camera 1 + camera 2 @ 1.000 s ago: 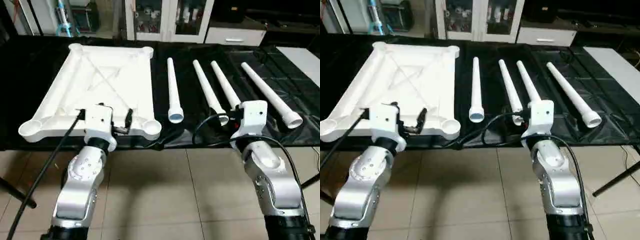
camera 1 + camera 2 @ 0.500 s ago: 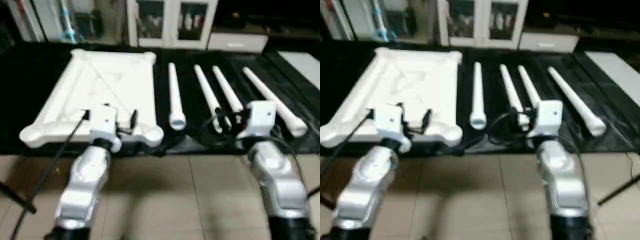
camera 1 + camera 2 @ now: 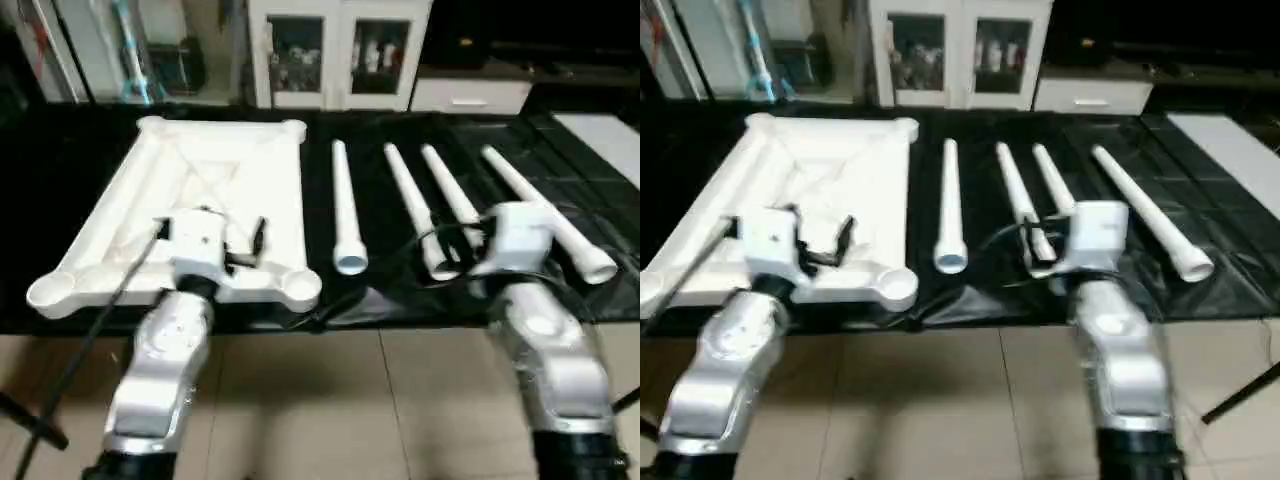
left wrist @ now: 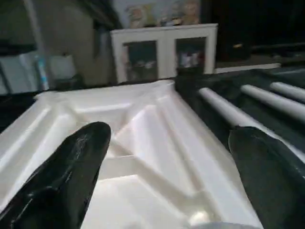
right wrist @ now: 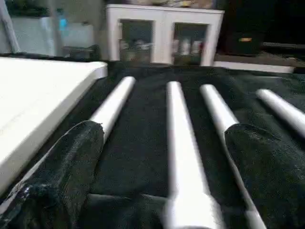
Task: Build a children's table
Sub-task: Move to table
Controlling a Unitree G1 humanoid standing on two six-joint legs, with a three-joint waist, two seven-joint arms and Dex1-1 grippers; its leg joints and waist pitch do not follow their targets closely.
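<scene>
Nothing on the black sheet (image 3: pixel 400 300) has changed place since a second ago; the slight shift of the whole scene is the head camera's, and both grippers hold the same wide spread as before.

Left gripper (image 4: pixel 167 176): fingers (image 4: pixel 71 167) stand far apart, clamped on nothing. Between and beyond them lies the tabletop (image 3: pixel 215 190), underside up, its crossed ribs running away from the fingertips. From the head camera the gripper (image 3: pixel 225 240) hangs over the tabletop's near edge, between the two near corner sockets. It is not touching the plastic.

Right gripper (image 5: pixel 162 167): fingers (image 5: pixel 71 162) likewise spread wide and empty. One leg (image 5: pixel 183 157) runs straight out between them, its flared end nearest the wrist; a second leg (image 5: pixel 114 105) lies beyond the one finger, toward the tabletop, and a third leg (image 5: pixel 217 107) lies just inside the other finger. A fourth leg (image 3: pixel 545 210) rests outside that finger, apart from the rest. All four legs lie side by side on the sheet, beside the tabletop, none touched.

White cabinets (image 3: pixel 340 50) stand beyond the sheet.
</scene>
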